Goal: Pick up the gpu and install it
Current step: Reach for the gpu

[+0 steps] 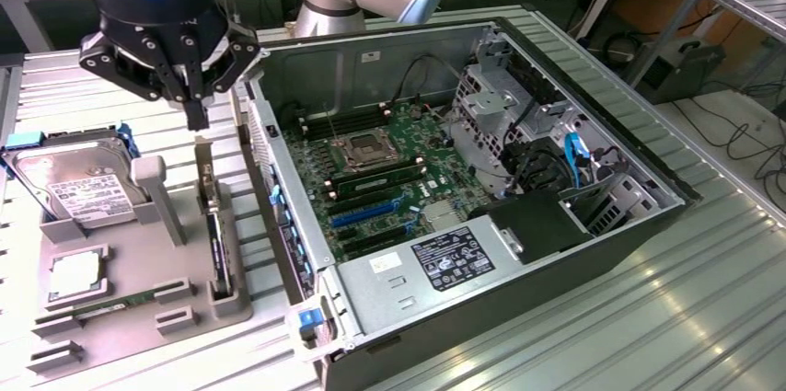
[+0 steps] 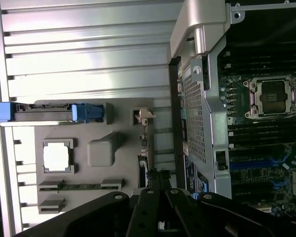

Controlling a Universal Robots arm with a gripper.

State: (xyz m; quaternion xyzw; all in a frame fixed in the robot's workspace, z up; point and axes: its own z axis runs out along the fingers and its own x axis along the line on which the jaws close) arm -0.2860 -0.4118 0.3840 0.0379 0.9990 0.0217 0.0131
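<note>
Shut and empty, end effector (image 1: 197, 120) hovers just above the bracket end of one gpu (image 1: 216, 239), standing on edge in a gray tray (image 1: 129, 258) with one hard drive (image 1: 74, 184), one CPU (image 1: 76, 276) and one memory stick (image 1: 117, 304), beside one open computer case (image 1: 614, 225).

The gripper (image 2: 158, 186), its dark fingers drawn together, hung over the gpu (image 2: 143, 148), which stood on edge in the grey holder tray (image 2: 123, 126). That tray also held a hard drive (image 2: 44, 113), a processor chip (image 2: 58, 157) and a memory stick (image 2: 81, 186). Just beside it, the open computer case (image 2: 197, 98) bared its motherboard (image 2: 259, 148).
</note>
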